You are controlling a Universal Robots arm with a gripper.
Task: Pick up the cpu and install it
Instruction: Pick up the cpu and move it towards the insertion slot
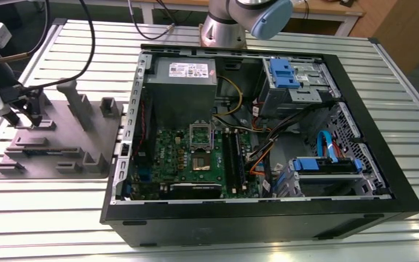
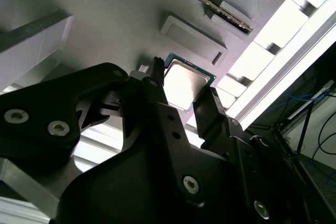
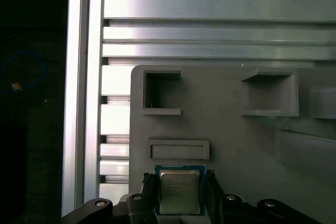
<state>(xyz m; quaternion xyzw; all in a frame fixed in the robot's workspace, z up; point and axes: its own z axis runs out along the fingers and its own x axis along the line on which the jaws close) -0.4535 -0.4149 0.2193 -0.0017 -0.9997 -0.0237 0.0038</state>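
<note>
End effector: the black two-fingered end effector (image 3: 179, 179) stands over a grey moulded fixture tray (image 3: 236, 135). Its fingers (image 3: 148, 187) are drawn in narrow against two opposite edges of the chip, which it has in its grip.
Cpu: the small, thin, square cpu (image 3: 179, 192), with a silvery-grey metal top and a green rim, sits between the fingertips. It is close over the tray's flat face, just beside a shallow rectangular recess (image 3: 178, 150), and well apart from the computer.
Hard to tell: neither wrist view shows whether the cpu rests on the tray or is raised just off it.
Cut off: in the first wrist view one edge of the cpu is hidden behind the end effector's body. In the second wrist view one finger (image 2: 157, 90) covers a side of the cpu (image 2: 185, 83) and the other finger crosses a corner.
Exterior view: the end effector (image 1: 31, 117) is at that view's left, with part of the arm cut by the frame edge. The chip is too small to make out there.
Tray: it lies on the slatted aluminium worktop (image 1: 49, 218), just beside the open black computer case (image 1: 268, 224), on the exterior view's left of it.
Case: a green motherboard (image 1: 167, 164) lies inside, carrying a square metal-framed socket (image 1: 201, 162) that is dark at its centre. A grey power-supply box (image 1: 180, 93) lies beyond the motherboard, and cables hide part of the case floor.
</note>
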